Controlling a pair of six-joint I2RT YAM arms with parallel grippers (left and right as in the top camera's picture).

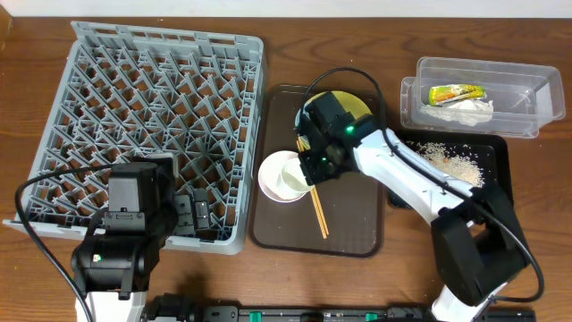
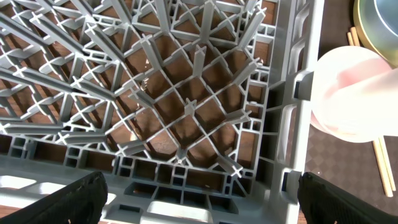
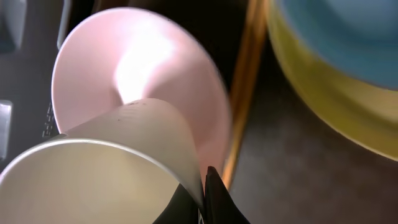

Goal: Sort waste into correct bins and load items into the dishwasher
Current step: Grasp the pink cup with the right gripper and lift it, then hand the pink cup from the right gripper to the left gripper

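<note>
From overhead, your left hand [image 1: 194, 215] hung over the near right corner of the grey dish rack [image 1: 152, 98], fingers spread wide and holding nothing. Your right hand [image 1: 312, 168] was low over the brown serving tray [image 1: 349, 228], at the right rim of the white bowl [image 1: 277, 174], with the wooden chopsticks [image 1: 318, 213] just beside it and the pale-yellow plate [image 1: 362, 105] behind it. At the right of the desk [image 1: 554, 179], the clear tub [image 1: 527, 89] held the snack wrapper [image 1: 456, 92] and the tissue [image 1: 469, 111]. Rice grains [image 1: 451, 163] lay in the black tray [image 1: 497, 183].

In your left wrist view, the two fingers stood far apart above the rack's lattice, with the white bowl just outside the rack's wall.

In your right wrist view, the fingers were pressed together, pinching the rim of the small white cup [image 3: 106, 180], which was tilted in front of the white bowl. The light-blue bowl [image 3: 348, 31] sat on the plate.
</note>
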